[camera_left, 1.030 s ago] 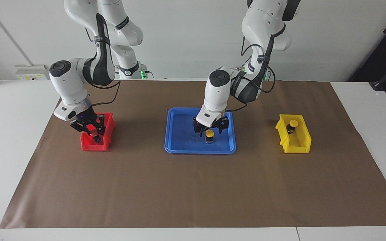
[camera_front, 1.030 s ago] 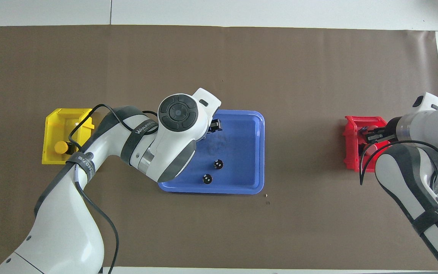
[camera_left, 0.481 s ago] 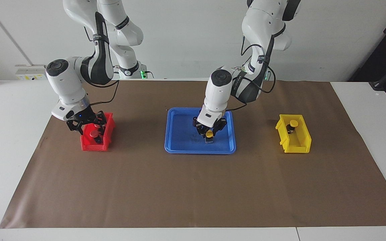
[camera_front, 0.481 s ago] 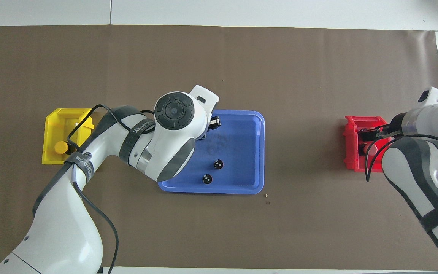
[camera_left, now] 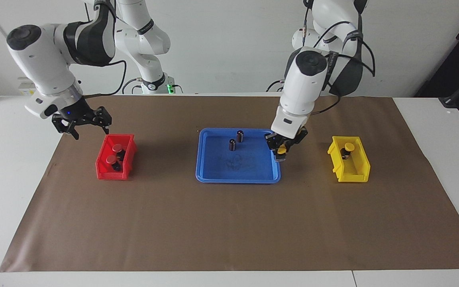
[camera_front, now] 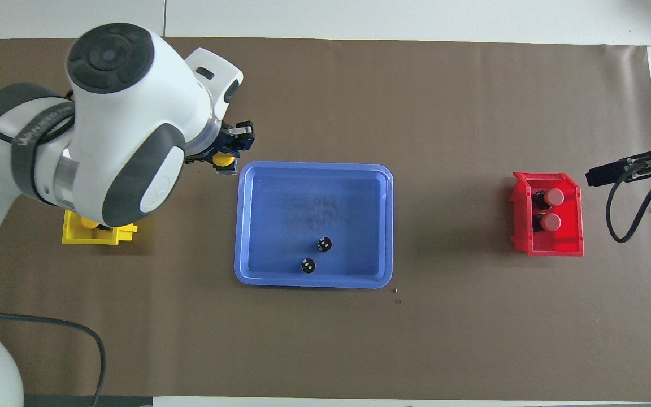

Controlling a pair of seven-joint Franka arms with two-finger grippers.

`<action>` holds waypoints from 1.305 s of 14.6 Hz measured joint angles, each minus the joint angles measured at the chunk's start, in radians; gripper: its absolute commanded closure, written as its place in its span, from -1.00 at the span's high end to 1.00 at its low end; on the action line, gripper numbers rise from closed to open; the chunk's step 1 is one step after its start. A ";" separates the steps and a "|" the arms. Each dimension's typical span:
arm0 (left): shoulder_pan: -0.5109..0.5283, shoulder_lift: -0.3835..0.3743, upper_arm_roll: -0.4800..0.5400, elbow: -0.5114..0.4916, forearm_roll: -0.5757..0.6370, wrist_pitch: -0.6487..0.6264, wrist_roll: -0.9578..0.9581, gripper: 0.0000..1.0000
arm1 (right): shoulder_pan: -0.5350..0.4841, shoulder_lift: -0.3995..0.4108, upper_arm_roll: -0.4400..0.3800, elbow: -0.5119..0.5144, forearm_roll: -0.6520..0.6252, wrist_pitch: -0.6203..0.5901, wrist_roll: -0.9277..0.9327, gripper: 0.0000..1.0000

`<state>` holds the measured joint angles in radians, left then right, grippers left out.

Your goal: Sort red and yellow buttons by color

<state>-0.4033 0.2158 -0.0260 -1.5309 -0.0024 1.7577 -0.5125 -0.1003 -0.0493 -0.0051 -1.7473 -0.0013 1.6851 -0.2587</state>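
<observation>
The right end effector (camera_left: pixel 81 126) hangs empty, jaws spread, above the red bin (camera_left: pixel 128 164), which holds both red buttons (camera_left: pixel 114 154). The blue tray (camera_left: pixel 213 175) keeps two dark cylinders (camera_left: pixel 236 140). The left end effector (camera_left: pixel 282 148) grips the last yellow button (camera_left: pixel 280 151) above the tray edge; next, carry it into the yellow bin (camera_left: pixel 359 169), beside its twin (camera_left: pixel 348 148).

two red buttons (camera_left: pixel 114 154) upright in red bin (camera_left: pixel 101 171), one yellow button (camera_left: pixel 348 149) in yellow bin (camera_left: pixel 357 175), other yellow button (camera_left: pixel 280 151) airborne over blue tray's (camera_left: pixel 213 175) edge
</observation>
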 measured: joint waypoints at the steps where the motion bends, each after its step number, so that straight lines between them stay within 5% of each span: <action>1: 0.058 -0.018 0.002 -0.008 0.000 -0.023 0.098 -0.97 | -0.002 -0.011 -0.002 0.048 0.000 -0.072 0.020 0.99; 4: 0.256 -0.029 0.005 -0.059 -0.017 -0.028 0.401 -0.97 | -0.023 -0.013 -0.010 0.156 -0.003 -0.193 0.070 0.99; 7: 0.393 -0.053 0.007 -0.176 -0.109 0.054 0.536 -0.97 | -0.052 0.006 -0.013 0.146 -0.004 -0.190 0.122 0.99; 11: 0.411 -0.124 -0.001 -0.412 -0.142 0.259 0.547 -0.97 | -0.034 0.018 -0.019 0.141 -0.004 -0.184 0.180 0.99; 19: 0.426 -0.110 0.001 -0.470 -0.142 0.338 0.587 -0.97 | 0.003 0.017 -0.057 0.078 -0.005 -0.135 0.181 0.99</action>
<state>0.0226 0.1055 -0.0245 -2.0011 -0.1447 2.0953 0.0743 -0.0975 -0.0326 -0.0616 -1.6696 -0.0059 1.5503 -0.0774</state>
